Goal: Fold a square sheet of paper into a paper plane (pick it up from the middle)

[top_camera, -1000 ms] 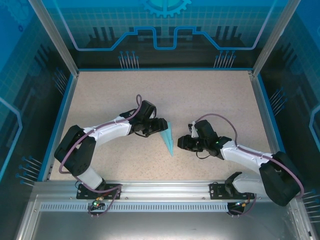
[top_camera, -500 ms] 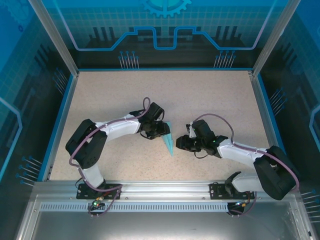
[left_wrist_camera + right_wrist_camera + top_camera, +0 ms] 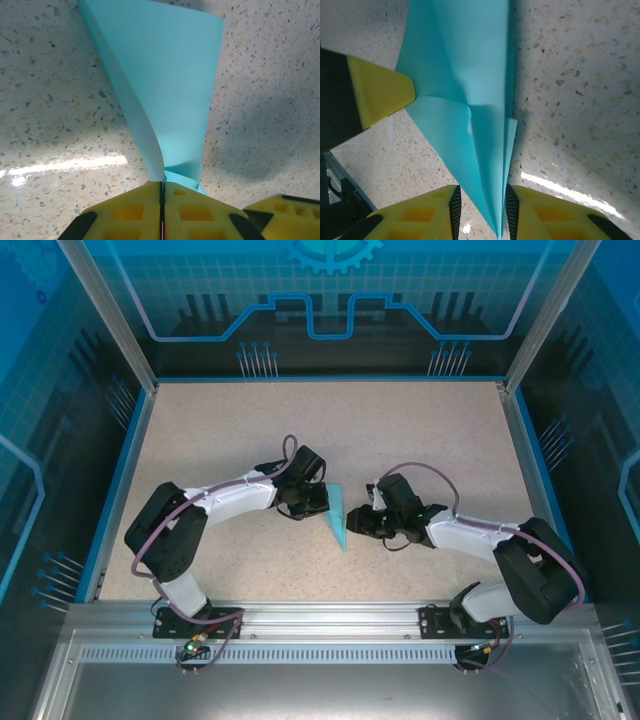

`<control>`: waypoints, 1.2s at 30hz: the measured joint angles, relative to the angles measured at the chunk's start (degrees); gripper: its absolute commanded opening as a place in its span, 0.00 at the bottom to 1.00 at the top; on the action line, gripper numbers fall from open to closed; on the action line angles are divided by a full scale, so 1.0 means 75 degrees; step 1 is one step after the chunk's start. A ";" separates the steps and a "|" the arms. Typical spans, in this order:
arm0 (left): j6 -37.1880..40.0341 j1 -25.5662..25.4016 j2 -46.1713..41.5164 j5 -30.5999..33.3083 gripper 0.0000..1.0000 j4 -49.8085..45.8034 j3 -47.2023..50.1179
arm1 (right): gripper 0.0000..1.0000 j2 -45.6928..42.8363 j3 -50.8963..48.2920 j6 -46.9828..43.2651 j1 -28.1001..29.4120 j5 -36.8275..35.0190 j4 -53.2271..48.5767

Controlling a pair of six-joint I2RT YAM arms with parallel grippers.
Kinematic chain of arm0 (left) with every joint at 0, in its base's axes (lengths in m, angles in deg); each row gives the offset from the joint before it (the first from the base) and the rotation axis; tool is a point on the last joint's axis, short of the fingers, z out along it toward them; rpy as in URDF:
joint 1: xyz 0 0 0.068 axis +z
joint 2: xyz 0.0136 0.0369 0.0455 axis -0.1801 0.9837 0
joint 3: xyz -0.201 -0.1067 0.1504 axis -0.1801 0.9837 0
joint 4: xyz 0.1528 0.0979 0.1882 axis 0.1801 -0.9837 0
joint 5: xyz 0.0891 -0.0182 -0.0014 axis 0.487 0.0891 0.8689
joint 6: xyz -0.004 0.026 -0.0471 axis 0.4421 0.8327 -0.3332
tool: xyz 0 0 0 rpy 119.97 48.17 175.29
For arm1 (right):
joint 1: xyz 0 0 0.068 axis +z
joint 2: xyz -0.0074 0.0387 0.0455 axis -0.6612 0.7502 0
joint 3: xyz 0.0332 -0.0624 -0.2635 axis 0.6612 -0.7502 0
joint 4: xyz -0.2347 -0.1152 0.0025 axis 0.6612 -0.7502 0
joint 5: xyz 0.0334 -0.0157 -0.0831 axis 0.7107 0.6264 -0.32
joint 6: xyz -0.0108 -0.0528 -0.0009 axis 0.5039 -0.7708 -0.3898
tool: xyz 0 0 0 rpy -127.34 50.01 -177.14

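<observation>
The paper plane (image 3: 336,518) lies on the table (image 3: 220,430), and both arms meet at it. From above we see the left gripper (image 3: 323,502) at the plane's left edge and the right gripper (image 3: 352,524) at its right, with the jaws too small to read. The left wrist camera shows its jaws pinched shut on a raised paper flap. The right wrist camera shows its jaws apart, straddling a narrow part of the plane; we cannot tell whether they press it.

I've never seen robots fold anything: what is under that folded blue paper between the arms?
The folded blue paper lies on the speckled table, which shows all around it. The patch right underneath, and the paper's lower layers, are covered, so I cannot see them.
</observation>
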 measured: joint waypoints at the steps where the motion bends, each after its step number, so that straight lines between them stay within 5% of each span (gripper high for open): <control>1: 0.0003 0.0000 -0.0038 0.0012 0.05 0.0003 0.0041 | 0.37 0.0087 0.0050 -0.0003 0.0000 0.0032 0.0015; 11: 0.0192 0.0061 -0.0207 0.0026 0.05 0.0006 0.0423 | 0.53 0.1093 0.0560 -0.0038 0.0006 0.0189 0.0233; 36: 0.0350 0.0117 -0.0213 0.0026 0.06 0.0009 0.0525 | 0.43 0.1737 0.1262 -0.0256 0.0670 0.0178 0.0073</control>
